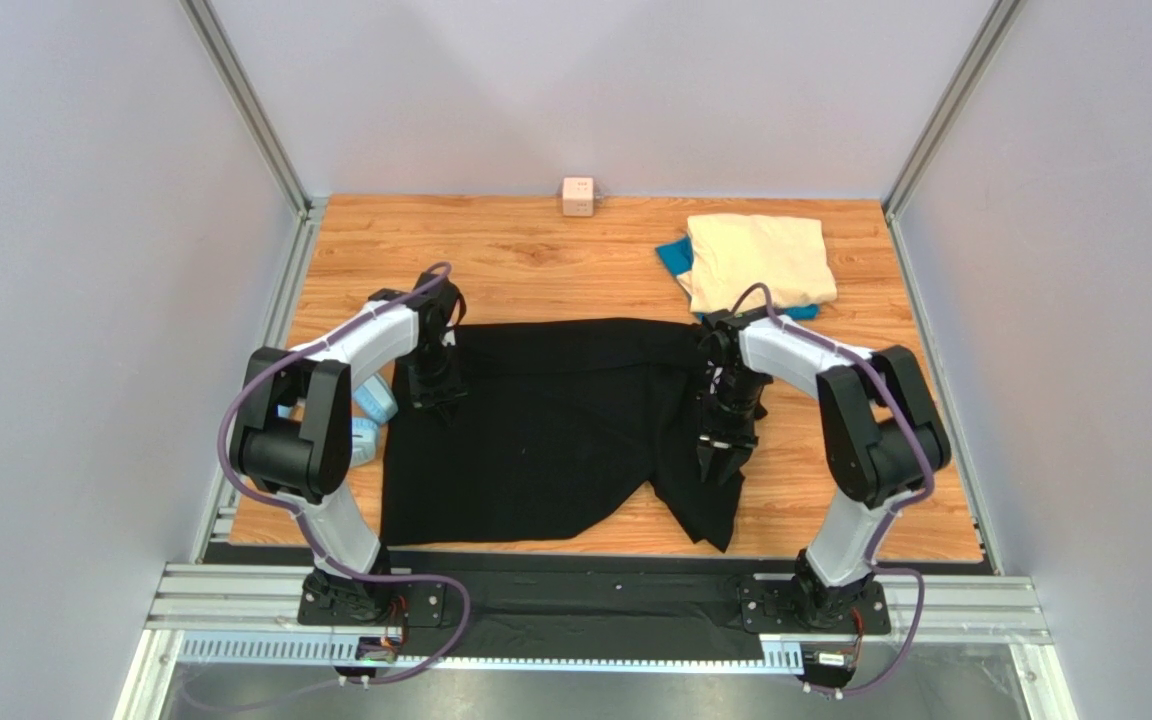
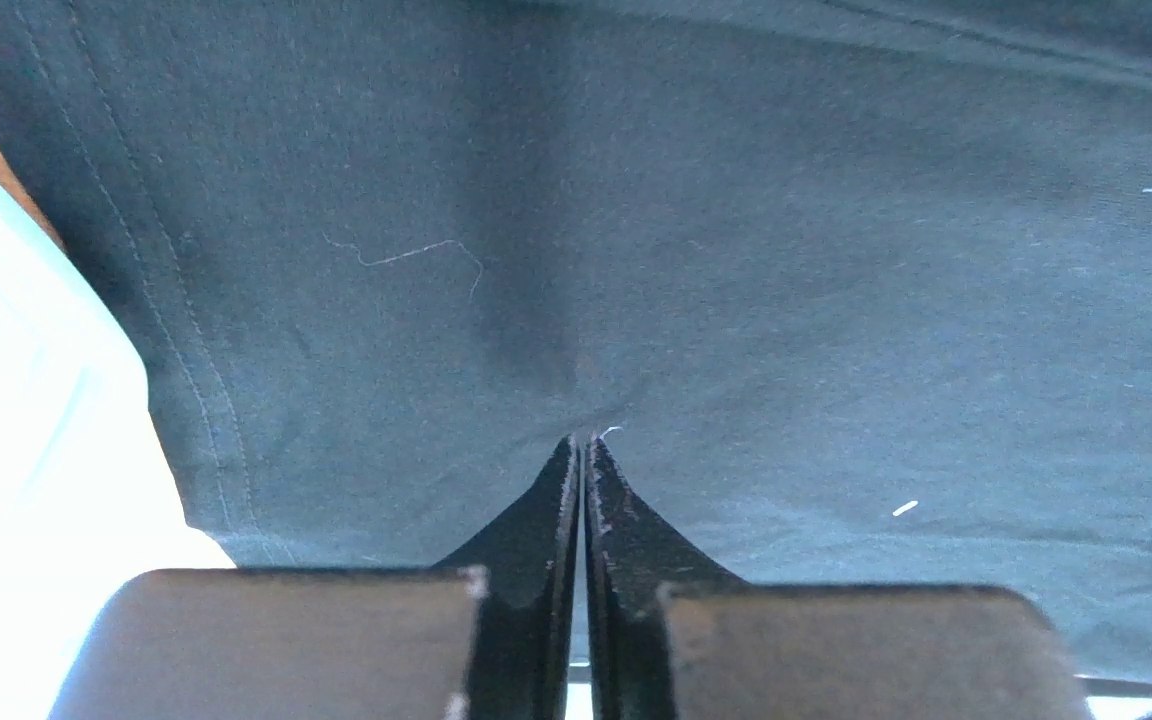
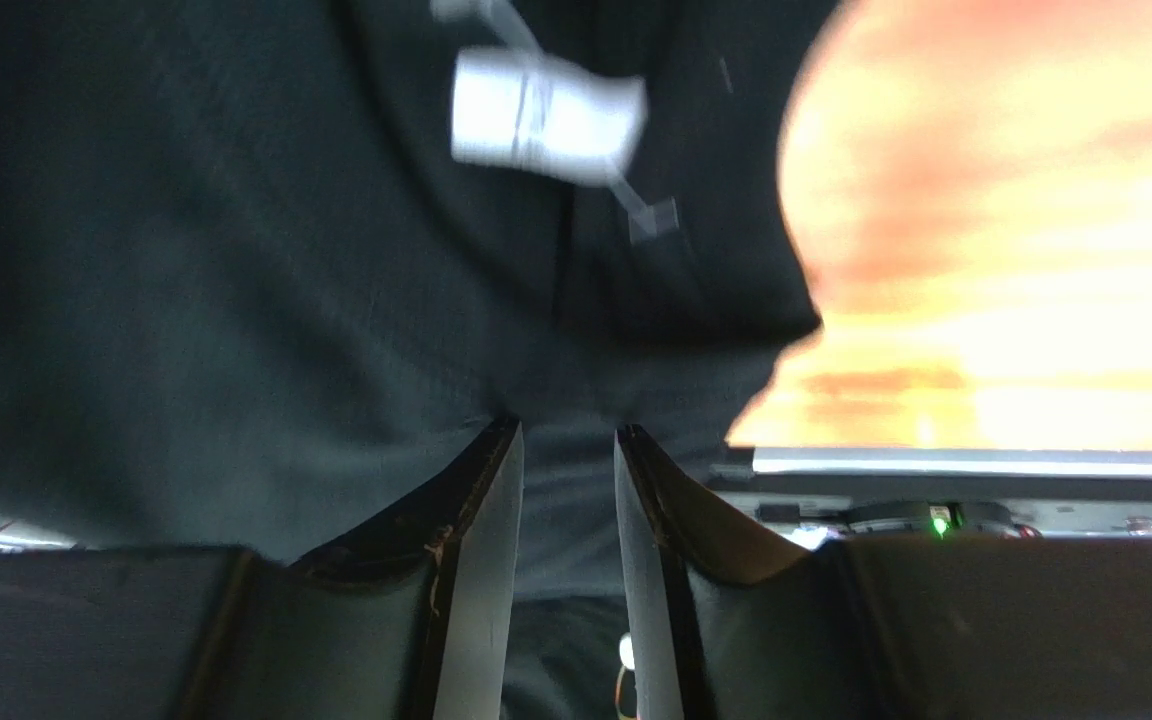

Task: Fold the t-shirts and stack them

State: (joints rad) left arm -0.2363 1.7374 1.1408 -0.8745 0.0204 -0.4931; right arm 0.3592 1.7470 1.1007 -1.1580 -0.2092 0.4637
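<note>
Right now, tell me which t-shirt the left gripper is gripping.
The black t-shirt, spread out centrally: the left gripper pinches it, and the right gripper is still closing on it. The cream t-shirt lies folded far right on the blue t-shirt, untouched.

You have three t-shirts here: one black t-shirt [image 1: 537, 435], plus one cream t-shirt [image 1: 760, 258] and one blue t-shirt [image 1: 672, 258], both beyond its far right corner. You also have one pink cube [image 1: 578, 195] beyond it and at least two light-blue rolls [image 1: 373, 402] at its left edge.
</note>
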